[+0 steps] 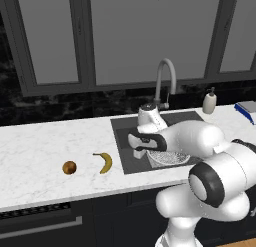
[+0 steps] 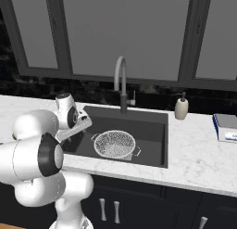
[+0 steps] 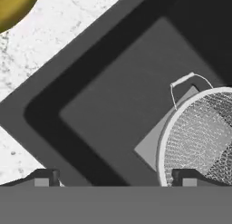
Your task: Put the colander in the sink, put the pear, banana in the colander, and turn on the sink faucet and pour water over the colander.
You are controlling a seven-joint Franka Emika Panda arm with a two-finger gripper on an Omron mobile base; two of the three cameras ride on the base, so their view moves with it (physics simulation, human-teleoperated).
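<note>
The colander (image 2: 115, 144) sits in the sink (image 2: 152, 128). The gripper (image 1: 141, 150), open and empty, hangs over the sink's left edge. The banana (image 1: 104, 162) lies on the bench just left of that edge, long axis front-to-back; the pear (image 1: 69, 167) lies farther left.

Colander (image 2: 114, 144) silvery-white, fine perforated mesh; sink (image 2: 152, 126) dark grey w/ lighter grey patch; counter (image 1: 45, 146) white marble, grey veins; banana (image 1: 105, 162) yellow, dark tips; pear (image 1: 69, 167) golden-brown; faucet (image 1: 165, 81) grey
</note>
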